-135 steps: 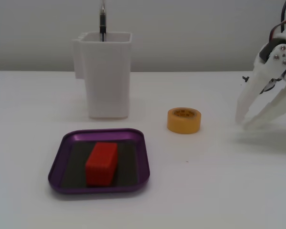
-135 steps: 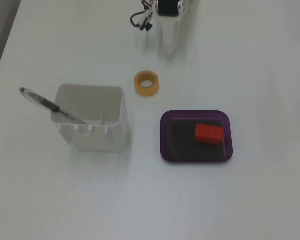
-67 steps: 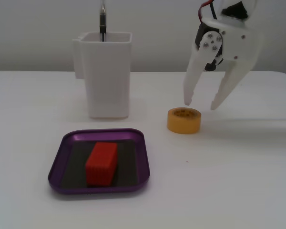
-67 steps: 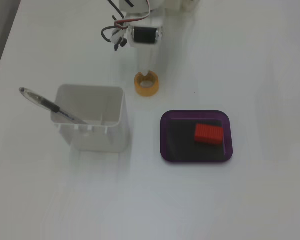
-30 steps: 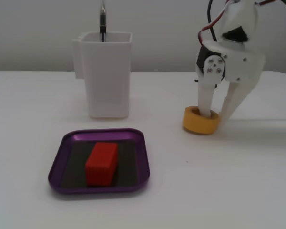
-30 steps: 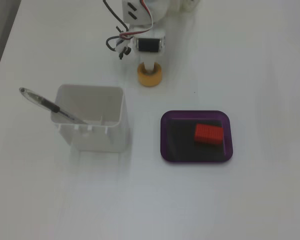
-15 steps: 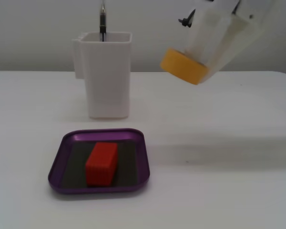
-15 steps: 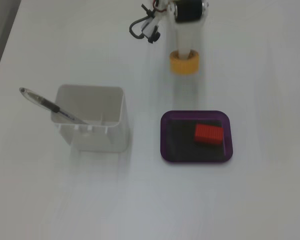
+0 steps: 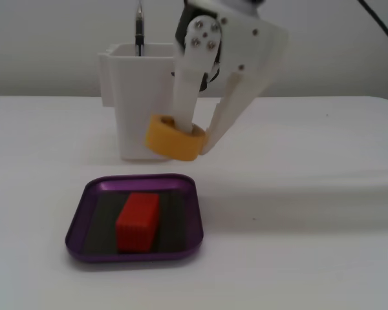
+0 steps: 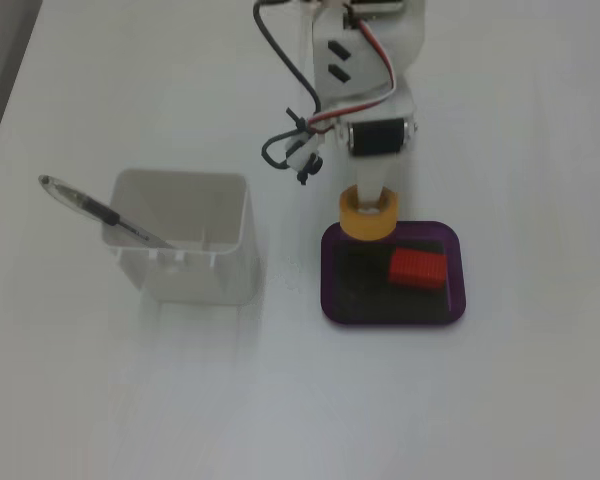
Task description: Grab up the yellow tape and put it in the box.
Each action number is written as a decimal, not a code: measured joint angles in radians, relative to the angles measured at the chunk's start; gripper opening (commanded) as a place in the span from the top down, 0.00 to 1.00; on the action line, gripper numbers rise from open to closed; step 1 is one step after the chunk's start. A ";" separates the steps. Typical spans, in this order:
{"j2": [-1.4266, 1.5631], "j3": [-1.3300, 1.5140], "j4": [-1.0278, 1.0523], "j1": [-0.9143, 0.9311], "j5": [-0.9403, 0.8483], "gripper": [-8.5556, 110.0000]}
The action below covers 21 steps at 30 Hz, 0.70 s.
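Note:
The yellow tape (image 9: 171, 137) is a yellow-orange ring held in the air by my white gripper (image 9: 193, 137), one finger through its hollow centre and one outside. It hangs above the table just behind the box (image 9: 194, 213), a shallow purple tray with a dark floor. In the top-down fixed view the tape (image 10: 370, 216) sits over the box's far rim (image 10: 330, 262), under the gripper (image 10: 371, 204). A red block (image 9: 138, 220) lies inside the box; it also shows from above (image 10: 417, 268).
A tall white container (image 9: 137, 100) with a pen (image 9: 140, 29) in it stands behind the box, close to the gripper's left in the front fixed view. From above the container (image 10: 185, 237) is left of the box. The arm's cables (image 10: 290, 110) hang near the wrist.

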 measured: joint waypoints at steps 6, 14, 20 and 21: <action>-0.158 -0.117 -0.003 0.002 0.003 0.93; -0.298 -0.224 -0.005 0.002 0.006 0.93; -0.330 -0.249 -0.006 0.002 0.005 0.93; -0.330 -0.249 -0.006 0.002 0.005 0.93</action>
